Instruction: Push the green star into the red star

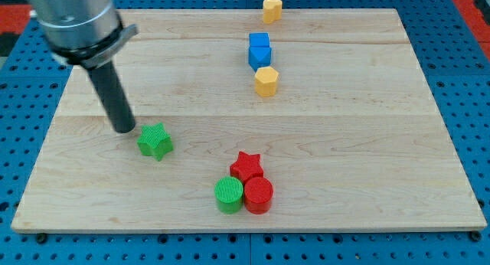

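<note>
I carry no jaws at all, only a straight dark rod, so there is nothing to open, close or grasp with. My tip (125, 130) rests on the wooden board (367, 142) in its left half, roughly midway between the top and bottom edges. The green star (155, 141) lies just beside my tip, toward the view's right and slightly lower; whether the two touch I cannot tell.

The red star (247, 165) sits near the middle of the board's bottom edge, well apart from the green star and to its right. It touches the green cylinder (229, 193) and the red cylinder (258, 194), which stand side by side just below it, closer to the bottom edge.

Toward the top edge, right of centre, a yellow block (272, 8) sits at the edge itself. Below it come two blue blocks (259, 50) and another yellow block (266, 81), close together.
</note>
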